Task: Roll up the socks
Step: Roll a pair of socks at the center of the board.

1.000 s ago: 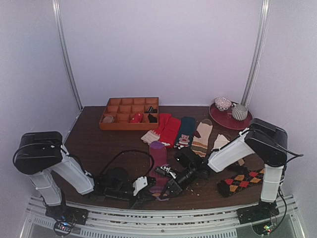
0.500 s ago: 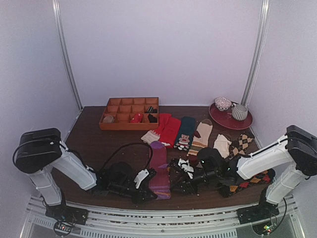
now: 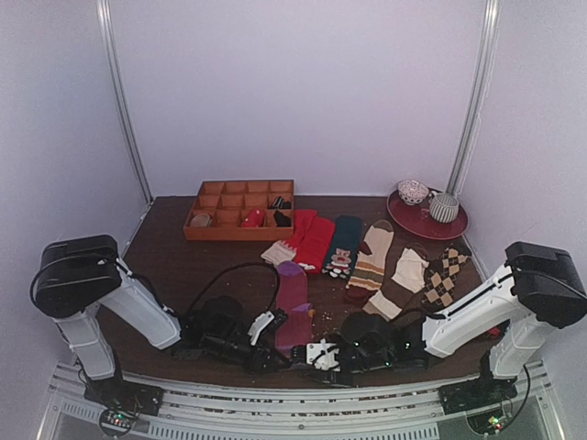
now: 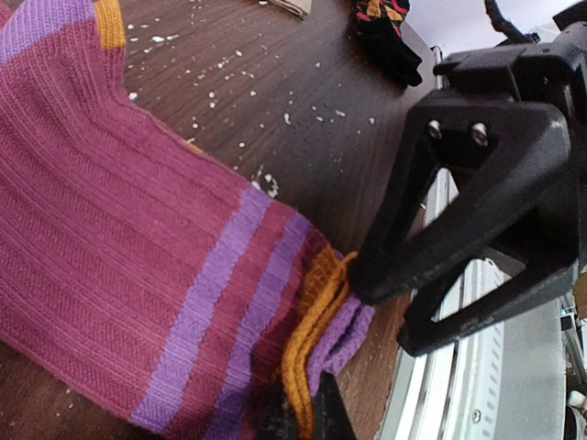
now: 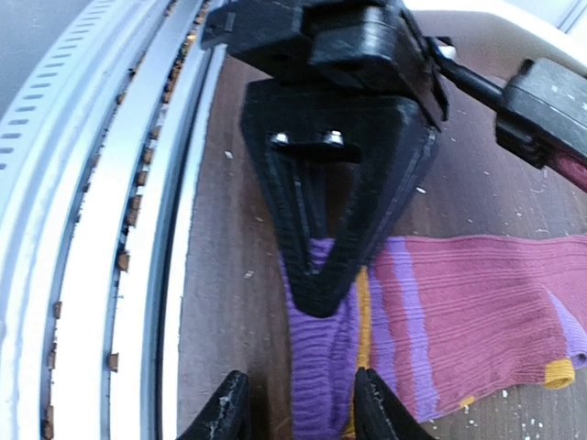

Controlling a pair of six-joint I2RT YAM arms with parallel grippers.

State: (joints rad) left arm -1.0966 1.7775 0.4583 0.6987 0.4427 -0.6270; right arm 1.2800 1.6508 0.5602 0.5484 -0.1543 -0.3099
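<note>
- The left claw point(image 4: 301, 420) is clamped on the orange-edged cuff of the magenta ribbed sock with purple stripes point(image 4: 119, 229), at the bottom centre of the left wrist view.
- The right claw point(image 5: 303, 414) stands apart, with one fingertip on each side of the purple cuff end at the bottom of the right wrist view. The left claw's black wedge comes down onto the same cuff from the top.
- In the left wrist view, at right, one right fingertip touches the cuff and the other lies just beside it.
- From above, the sock lies flat at lower centre on the dark brown wooden desk point(image 3: 174, 266), cuff nearest the bottom edge.
- White crumbs point(image 4: 215, 92) speckle the desk.
- A row of other socks point(image 3: 344, 243) lies just above it.
- An orange compartment tray point(image 3: 240, 209) sits upper left, and a maroon plate point(image 3: 422, 224) upper right.
</note>
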